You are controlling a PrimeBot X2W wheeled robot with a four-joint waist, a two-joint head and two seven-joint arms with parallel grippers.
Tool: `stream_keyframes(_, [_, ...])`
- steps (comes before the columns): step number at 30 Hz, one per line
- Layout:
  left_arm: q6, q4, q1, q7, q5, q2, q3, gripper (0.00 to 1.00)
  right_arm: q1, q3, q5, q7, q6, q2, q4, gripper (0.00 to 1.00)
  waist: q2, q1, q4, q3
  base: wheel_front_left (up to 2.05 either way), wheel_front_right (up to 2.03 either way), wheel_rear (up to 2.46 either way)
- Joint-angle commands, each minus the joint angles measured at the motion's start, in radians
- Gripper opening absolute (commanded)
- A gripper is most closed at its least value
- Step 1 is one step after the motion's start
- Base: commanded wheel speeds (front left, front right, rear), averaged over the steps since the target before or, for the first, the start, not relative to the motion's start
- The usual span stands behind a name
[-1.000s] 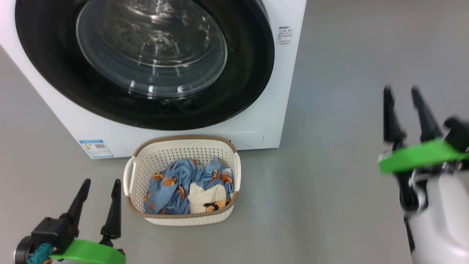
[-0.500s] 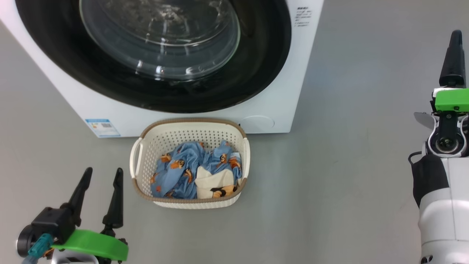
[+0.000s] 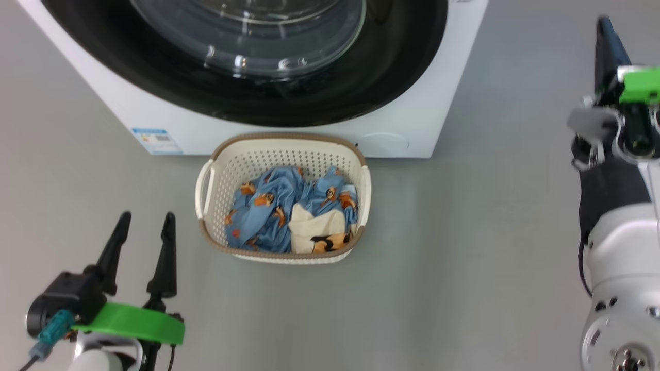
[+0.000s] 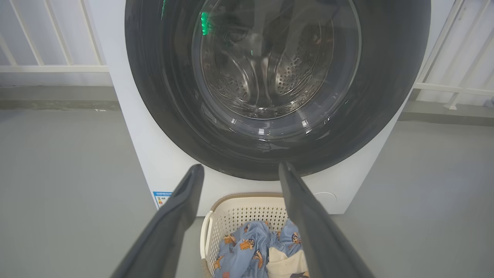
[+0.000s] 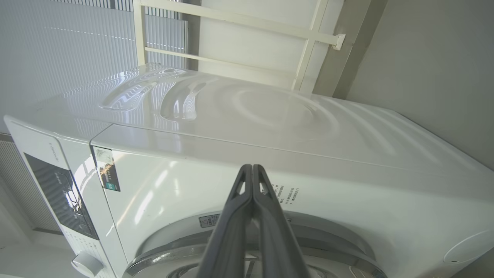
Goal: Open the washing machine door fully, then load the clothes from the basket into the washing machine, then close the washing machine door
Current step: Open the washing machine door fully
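The washing machine point(image 3: 412, 118) stands at the top of the head view, and its door point(image 3: 361, 87), a black rim around clear glass, lies flat against the front. The cream basket point(image 3: 283, 138) sits on the floor right before it, holding the blue printed clothes point(image 3: 268, 206) and a cream piece point(image 3: 314, 229). My left gripper point(image 3: 146, 219) is open and empty, left of the basket; in its wrist view the left gripper point(image 4: 240, 170) points at the door point(image 4: 386, 96). My right gripper point(image 3: 604, 26) is raised at the right, shut on nothing. In the right wrist view the right gripper point(image 5: 251, 168) points at the machine's white body point(image 5: 270, 154).
Grey floor spreads to the right of the basket and machine. A blue label point(image 3: 157, 140) marks the machine's lower front. White railing point(image 4: 54, 68) runs behind the machine. The control panel point(image 5: 58, 185) and a knob point(image 5: 87, 264) are in the right wrist view.
My right gripper has shut its fingers and moved at the right. The head camera has shifted, so machine and basket sit higher and further right. The left gripper has stayed put.
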Motion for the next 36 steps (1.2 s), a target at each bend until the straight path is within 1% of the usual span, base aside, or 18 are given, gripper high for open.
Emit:
stream_keyframes(1, [-0.002, -0.031, -0.043, -0.006, -0.004, 0.018, 0.03, 1.0, -0.052, 0.014, 0.009, 0.021, 0.002, 0.008, -0.013, 0.0, -0.0001, 0.0, 0.023, 0.027, 0.0, 0.0, 0.0])
stream_keyframes(3, [-0.002, -0.036, -0.056, -0.006, -0.008, 0.017, 0.026, 1.0, -0.089, 0.015, 0.015, 0.072, 0.002, 0.0, 0.013, 0.0, -0.0001, 0.0, 0.036, 0.042, 0.0, 0.0, 0.0])
stream_keyframes(10, [-0.002, -0.063, -0.077, -0.006, -0.011, 0.006, 0.019, 1.0, -0.2, 0.02, -0.028, 0.123, 0.002, -0.041, 0.077, 0.0, -0.0001, 0.0, 0.075, 0.096, 0.0, 0.0, 0.0])
stream_keyframes(13, [-0.002, -0.075, -0.084, -0.006, -0.009, -0.002, 0.02, 1.0, -0.243, 0.038, -0.05, 0.166, 0.002, -0.044, 0.098, 0.0, -0.0001, 0.0, 0.089, 0.121, 0.0, 0.0, 0.0])
stream_keyframes(15, [-0.002, -0.082, -0.091, -0.006, -0.013, -0.008, 0.022, 1.0, -0.285, 0.056, -0.07, 0.213, 0.002, -0.041, 0.119, 0.0, -0.0001, 0.0, 0.099, 0.146, 0.0, 0.0, 0.0])
stream_keyframes(16, [-0.002, -0.082, -0.091, -0.006, -0.013, -0.008, 0.022, 1.0, -0.285, 0.056, -0.07, 0.213, 0.002, -0.041, 0.119, 0.0, -0.0001, 0.0, 0.099, 0.146, 0.0, 0.0, 0.0])
stream_keyframes(18, [-0.002, -0.088, -0.101, -0.006, -0.016, -0.015, 0.021, 1.0, -0.322, 0.073, -0.092, 0.246, 0.002, -0.036, 0.134, 0.0, -0.0001, 0.0, 0.108, 0.169, 0.0, 0.0, 0.0])
stream_keyframes(25, [-0.002, -0.086, -0.121, -0.006, -0.021, -0.03, 0.013, 1.0, -0.374, 0.081, -0.122, 0.284, 0.002, -0.02, 0.167, 0.0, -0.0001, 0.0, 0.125, 0.195, 0.0, 0.0, 0.0])
stream_keyframes(36, [-0.002, -0.087, -0.119, -0.006, -0.026, -0.04, 0.009, 1.0, -0.415, 0.056, -0.152, 0.281, 0.002, -0.03, 0.181, 0.0, -0.0001, 0.0, 0.14, 0.213, 0.0, 0.0, 0.0])
